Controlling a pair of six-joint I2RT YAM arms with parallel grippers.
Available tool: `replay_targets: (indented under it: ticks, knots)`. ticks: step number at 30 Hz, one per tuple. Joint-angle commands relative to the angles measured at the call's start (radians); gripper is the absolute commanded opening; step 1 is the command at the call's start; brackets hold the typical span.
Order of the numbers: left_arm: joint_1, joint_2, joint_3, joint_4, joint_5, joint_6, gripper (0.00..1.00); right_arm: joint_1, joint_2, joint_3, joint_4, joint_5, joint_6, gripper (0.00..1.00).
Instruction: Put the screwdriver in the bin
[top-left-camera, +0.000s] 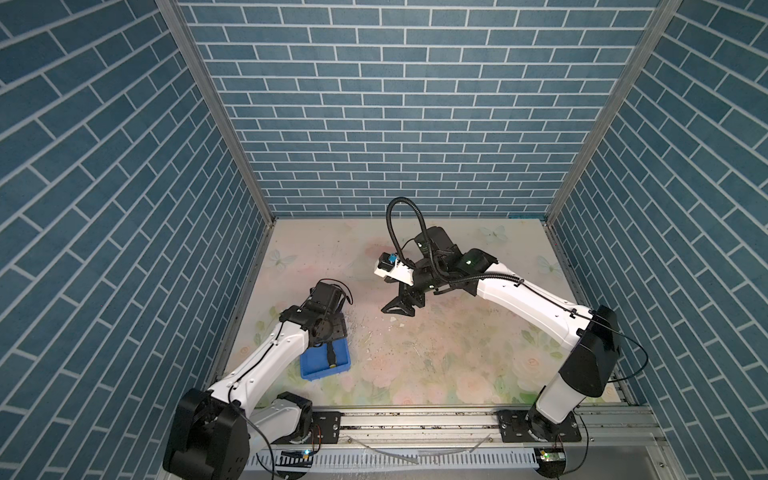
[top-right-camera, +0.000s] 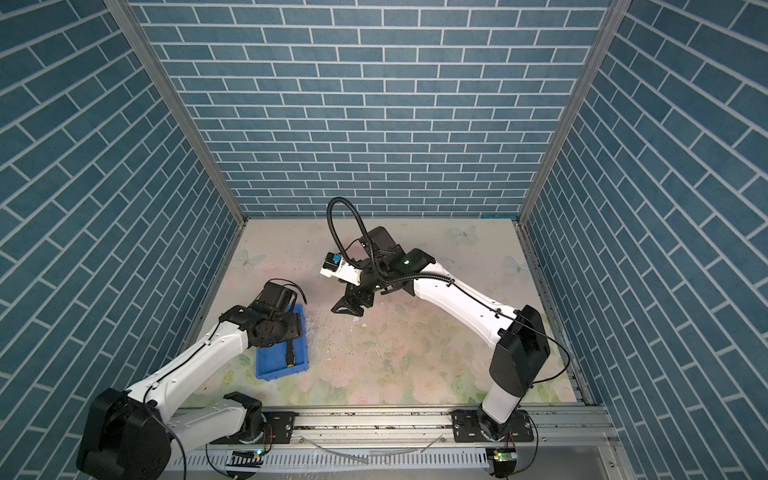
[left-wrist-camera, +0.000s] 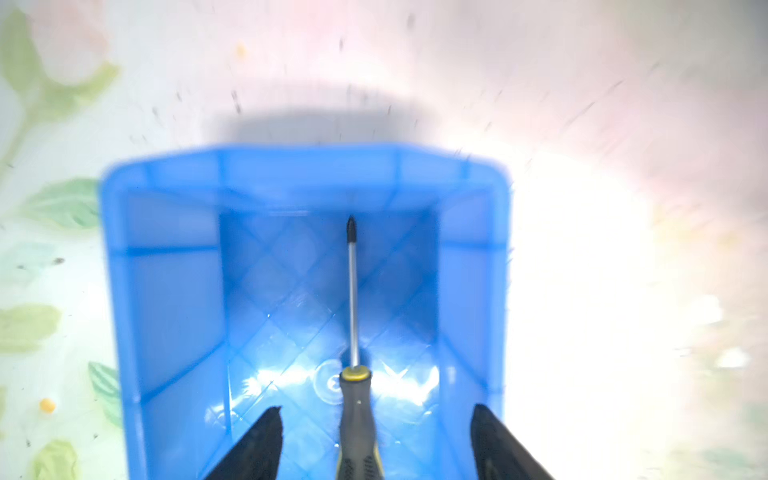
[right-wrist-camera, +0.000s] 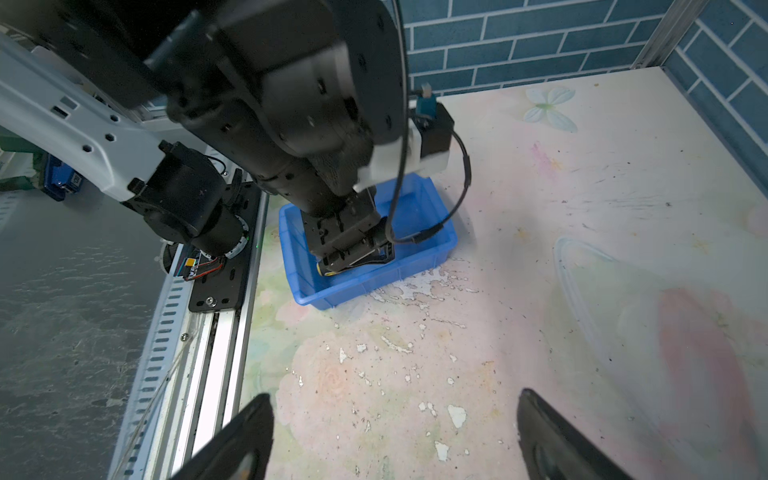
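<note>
The blue bin (top-left-camera: 320, 372) (top-right-camera: 272, 374) sits at the front left of the table. Inside it lies the screwdriver (left-wrist-camera: 353, 291), black handle with yellow accents (top-left-camera: 331, 356) (top-right-camera: 289, 355), its shaft pointing at the bin's end wall (left-wrist-camera: 291, 166). My left gripper (left-wrist-camera: 376, 408) hangs over the bin, open, with its fingers (left-wrist-camera: 257, 440) well apart on either side of the handle and clear of it. In the right wrist view the left gripper (right-wrist-camera: 353, 249) reaches down into the bin (right-wrist-camera: 374, 282). My right gripper (right-wrist-camera: 395, 397) (top-left-camera: 399, 309) hovers open and empty over the table's middle.
The floral tabletop (top-left-camera: 436, 353) is worn, with white chipped patches (right-wrist-camera: 415, 286) just beside the bin. An aluminium rail (top-left-camera: 415, 419) with both arm bases runs along the front edge. Blue brick-pattern walls (top-left-camera: 395, 145) close off the back and both sides.
</note>
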Motion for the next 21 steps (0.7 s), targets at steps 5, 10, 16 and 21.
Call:
replay_targets:
  ticks: [5, 10, 16, 21]
  knots:
    - [0.006, -0.055, 0.092, 0.078, -0.03, 0.171, 0.89, -0.078, -0.1, -0.116, 0.23, 0.003, 0.21, 0.91]
    - [0.006, -0.091, 0.066, 0.297, -0.033, 0.297, 0.98, -0.133, -0.167, -0.233, 0.421, 0.053, 0.378, 0.91]
    - [0.007, -0.112, -0.021, 0.585, -0.049, 0.474, 1.0, -0.19, -0.254, -0.358, 0.535, 0.24, 0.486, 0.91]
    - [0.029, -0.088, -0.089, 0.748, -0.034, 0.579, 1.0, -0.244, -0.352, -0.489, 0.604, 0.433, 0.553, 0.91]
